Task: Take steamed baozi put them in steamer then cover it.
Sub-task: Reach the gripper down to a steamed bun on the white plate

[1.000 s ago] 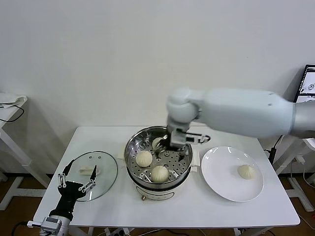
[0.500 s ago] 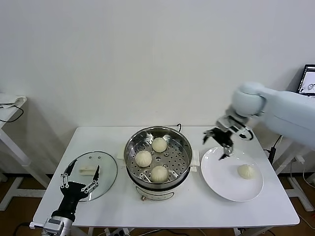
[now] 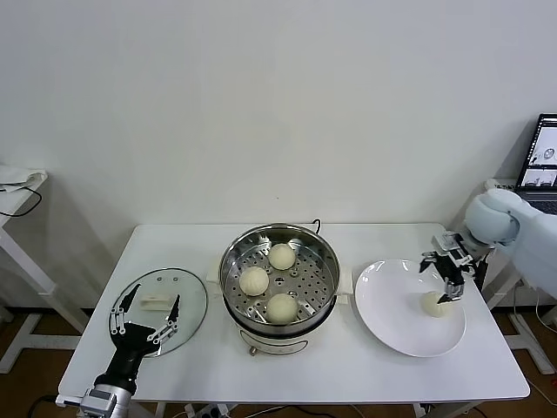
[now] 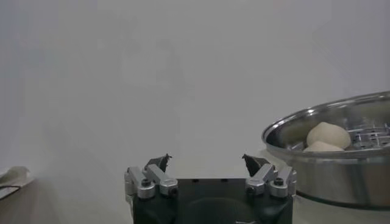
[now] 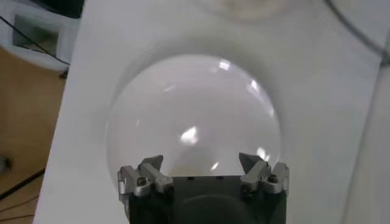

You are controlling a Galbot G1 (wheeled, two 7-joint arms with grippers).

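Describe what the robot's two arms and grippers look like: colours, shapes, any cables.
The right arm has a smooth, rounded pale grey-white shell. The right gripper is black with silver-grey metal finger links and dark pointed tips. The left gripper is the same build: a black body, silver links, black tips, on a black wrist with a silvery collar below. A loose black cable shows beside the left wrist.

3 baozi (image 3: 267,280) in the steamer (image 3: 326,296), cover (image 3: 193,312) left, plate (image 3: 392,318) with 1 right.

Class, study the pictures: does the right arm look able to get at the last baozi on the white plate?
Probably yes. The right gripper hangs open just above the baozi, which lies alone on the white plate, nothing between them.
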